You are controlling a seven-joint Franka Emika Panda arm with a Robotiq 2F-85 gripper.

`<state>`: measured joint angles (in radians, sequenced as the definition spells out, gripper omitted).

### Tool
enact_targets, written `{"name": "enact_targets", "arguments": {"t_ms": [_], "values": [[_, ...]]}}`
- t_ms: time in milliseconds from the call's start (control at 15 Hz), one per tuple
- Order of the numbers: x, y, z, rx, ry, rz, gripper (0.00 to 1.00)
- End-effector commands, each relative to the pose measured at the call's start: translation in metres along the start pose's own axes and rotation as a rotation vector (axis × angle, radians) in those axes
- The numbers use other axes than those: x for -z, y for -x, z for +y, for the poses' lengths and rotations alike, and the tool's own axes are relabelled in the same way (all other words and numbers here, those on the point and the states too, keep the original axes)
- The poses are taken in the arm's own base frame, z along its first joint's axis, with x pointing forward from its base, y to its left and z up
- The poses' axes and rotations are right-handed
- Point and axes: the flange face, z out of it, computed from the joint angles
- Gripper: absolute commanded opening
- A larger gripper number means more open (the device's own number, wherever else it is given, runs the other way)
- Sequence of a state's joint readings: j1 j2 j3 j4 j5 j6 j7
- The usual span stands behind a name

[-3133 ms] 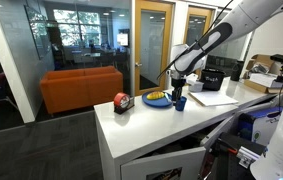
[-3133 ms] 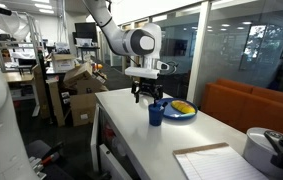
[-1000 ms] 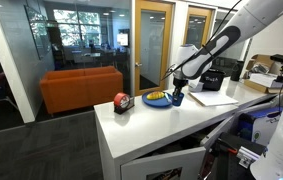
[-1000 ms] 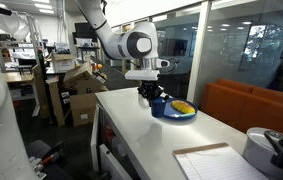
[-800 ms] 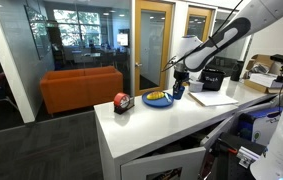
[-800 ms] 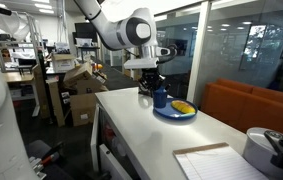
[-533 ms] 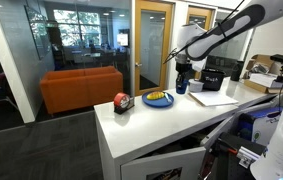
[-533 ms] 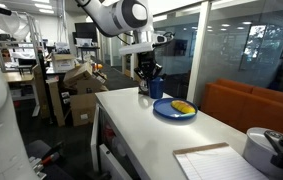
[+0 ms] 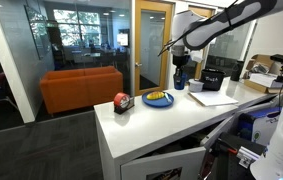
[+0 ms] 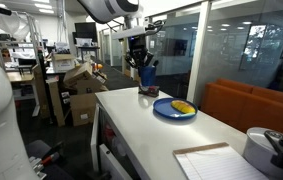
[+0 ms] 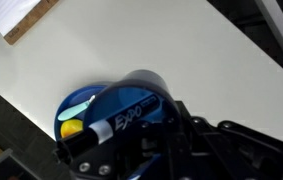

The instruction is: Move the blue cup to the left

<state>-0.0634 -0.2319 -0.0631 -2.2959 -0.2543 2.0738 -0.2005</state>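
My gripper is shut on the blue cup and holds it in the air, well above the white table, beside the blue plate. The cup also hangs from the gripper in the exterior view from the table's other end, well away from that end. In the wrist view the cup fills the middle, with a marker at its mouth. The dark fingers pinch its wall at the rim. The plate lies far below.
A yellow piece of food lies on the plate. A red-and-black round object stands further along the table. A clipboard with paper and a grey pot sit at one end. The table edges drop off close by.
The gripper has shut on the cup and risen steadily with it, from beside the plate on the table to well above it, drifting slightly away from the plate.
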Motion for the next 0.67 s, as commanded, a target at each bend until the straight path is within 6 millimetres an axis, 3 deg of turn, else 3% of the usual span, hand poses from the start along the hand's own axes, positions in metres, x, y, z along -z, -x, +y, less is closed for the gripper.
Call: {"name": "enact_targets", "arguments": {"t_ms": [0, 267, 600], "values": [[0.013, -0.01, -0.026, 0.09, -0.014, -0.036, 0.01], [0.011, -0.016, -0.064, 0.206, -0.038, -0.073, 0.01], [0.007, -0.023, -0.092, 0.277, -0.111, -0.03, 0.01]]}}
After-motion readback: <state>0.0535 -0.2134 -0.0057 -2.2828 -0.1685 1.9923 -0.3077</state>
